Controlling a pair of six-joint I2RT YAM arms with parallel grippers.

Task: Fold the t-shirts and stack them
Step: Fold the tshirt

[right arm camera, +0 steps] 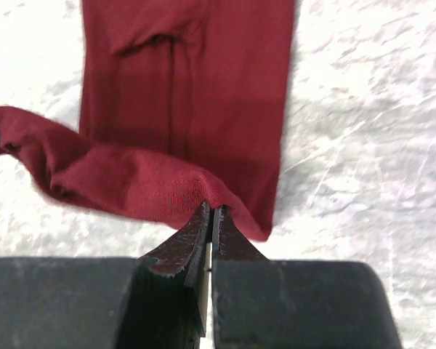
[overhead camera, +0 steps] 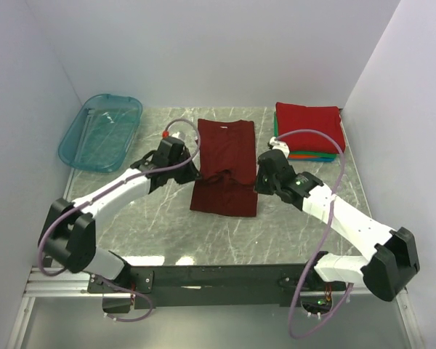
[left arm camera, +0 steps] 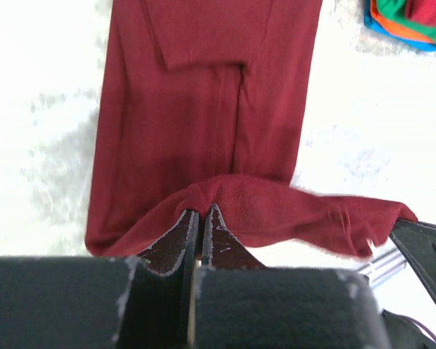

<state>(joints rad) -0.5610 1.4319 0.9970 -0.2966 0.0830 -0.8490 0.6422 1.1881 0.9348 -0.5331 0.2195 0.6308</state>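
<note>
maroon t-shirt (overhead camera: 225, 145): lies in the middle of the worktop (overhead camera: 160, 225) as a long, narrow band. It runs from the far edge towards the near edge, and its sides are turned in on top.
far half of the shirt: lies flat on the worktop, with a turned-in flap visible across it in both wrist views.
raised cloth: an edge of the shirt is lifted across its width about halfway along. It sags in a loose, wrinkled fold between the two grippers, and in the top view more maroon cloth runs from it towards the near edge.
left gripper (left arm camera: 202, 214): clenched on the left end of the raised edge. The fingers are pressed together on the cloth with no gap showing.
right gripper (right arm camera: 211, 212): clenched on the right end of the same edge, with the cloth pinched between its closed fingers.
arms: they reach in from the near edge, one on each side of the shirt, with the wrists level with each other.
stack of folded t-shirts (overhead camera: 310, 123): sits at the far right corner of the worktop, well apart from the maroon shirt. Bright red is on top, with green, orange and blue edges showing beneath.
teal tub (overhead camera: 73, 145): translucent, at the far left corner of the worktop, away from both grippers.
</note>
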